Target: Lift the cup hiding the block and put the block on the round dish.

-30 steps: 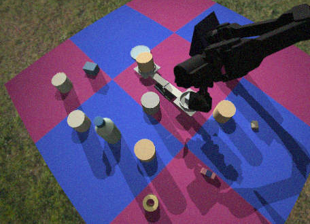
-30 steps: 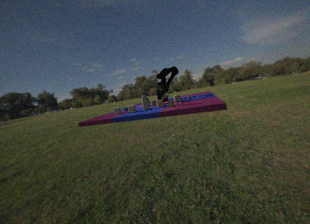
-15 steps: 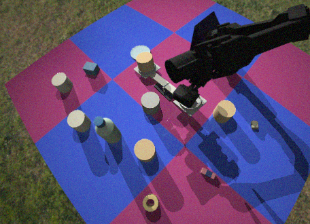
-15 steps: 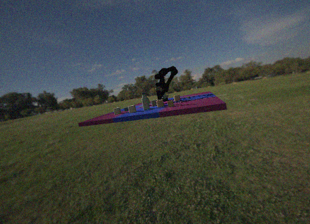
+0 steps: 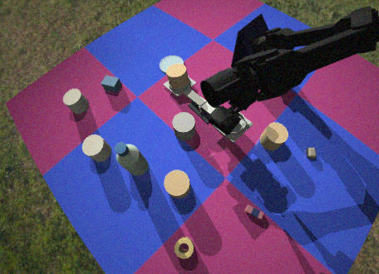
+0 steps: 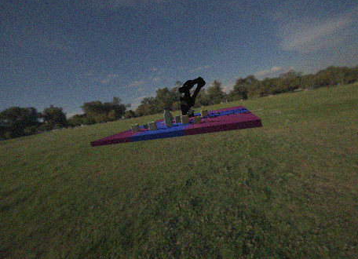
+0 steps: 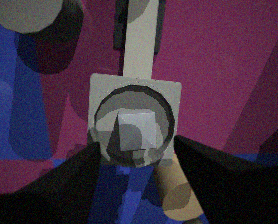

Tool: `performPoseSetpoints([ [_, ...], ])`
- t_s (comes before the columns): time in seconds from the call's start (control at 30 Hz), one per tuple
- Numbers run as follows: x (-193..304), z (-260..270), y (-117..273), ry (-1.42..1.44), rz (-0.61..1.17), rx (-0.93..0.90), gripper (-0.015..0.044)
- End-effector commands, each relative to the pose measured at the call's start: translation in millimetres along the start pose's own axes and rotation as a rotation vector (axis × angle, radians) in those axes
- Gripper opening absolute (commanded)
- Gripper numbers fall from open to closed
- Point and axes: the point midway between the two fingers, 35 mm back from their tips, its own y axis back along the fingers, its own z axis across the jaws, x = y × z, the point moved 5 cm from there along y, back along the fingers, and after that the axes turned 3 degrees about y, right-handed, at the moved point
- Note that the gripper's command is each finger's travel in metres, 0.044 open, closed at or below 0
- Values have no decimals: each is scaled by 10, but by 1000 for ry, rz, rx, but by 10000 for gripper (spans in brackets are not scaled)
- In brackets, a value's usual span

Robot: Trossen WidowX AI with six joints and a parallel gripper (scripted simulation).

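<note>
The balance [image 5: 196, 98] [image 7: 139, 55] has a tan cup [image 5: 177, 78] on its far end. Its near end carries no cup. A pale grey block [image 7: 142, 129] lies inside the round rim there, uncovered. My gripper [image 5: 228, 121] [image 7: 137, 144] is open and empty just above this end, fingers spread either side of the block's near edge. The arm hides the block in the top view. The pale round dish [image 5: 170, 62] lies behind the cup, partly hidden by it. A similar tan cup [image 5: 274, 136] [image 7: 181, 202] stands on the mat right of the near end.
A grey cylinder [image 5: 184, 124] [image 7: 30, 12] stands left of the beam. A bottle [image 5: 133, 160], another tan cylinder [image 5: 177, 183], two whitish cylinders, a yellow ring [image 5: 184, 248], a blue block [image 5: 110, 83] and two small pieces stand or lie farther off.
</note>
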Motion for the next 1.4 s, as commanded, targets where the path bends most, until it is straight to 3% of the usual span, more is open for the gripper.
performPoseSetpoints([
  [0.0,0,-6,-74,-5,5,3,260],
  [0.67,5,-11,-370,-5,6,2,260],
  [0.8,5,-11,-370,-5,6,2,155],
  [1.07,5,-11,-370,-5,6,2,102],
  [1.2,1,26,-323,33,5,-24,0],
  [1.37,-12,54,-170,43,0,-31,0],
])
